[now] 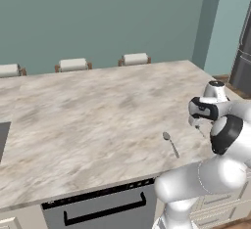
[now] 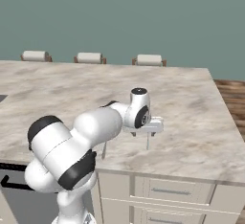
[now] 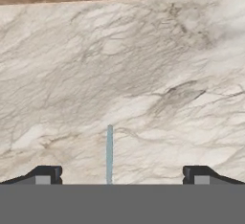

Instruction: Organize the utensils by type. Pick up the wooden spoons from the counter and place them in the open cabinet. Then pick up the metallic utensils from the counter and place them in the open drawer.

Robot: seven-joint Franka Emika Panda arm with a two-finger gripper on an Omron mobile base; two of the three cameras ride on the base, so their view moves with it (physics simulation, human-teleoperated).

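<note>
The gripper (image 2: 147, 133) is seen low over the counter (image 1: 88, 120), near its front right part, with the hand pointed straight down. In the hand view the two finger tips (image 3: 45, 175) stand wide apart at the bottom, and nothing is held between them — the jaws are fully open and empty. Between the tips, a thin pale grey-blue handle (image 3: 109, 153) is seen lying on the marbled stone, its far end pointing away from the camera; the rest of it is cut off at the bottom of that view. It is judged to be one of the metallic utensils, though its bowl is not seen here.

A second piece, a small grey metal spoon (image 1: 170, 143), lies flat on the counter in the left base view, to the left of the arm and near the front edge, well apart from the hand.

No wooden spoons can be made out on the stone, so the step in hand is judged to be the second one: a metallic utensil is being lined up for a pick. The handle is already roughly centred between the tips. What is called for next is a short straight descent until the tips flank the thin handle at counter level, then a closing of the jaws — the piece is slim and flat, so a shallow or off-centre grip could let it slip.
</note>
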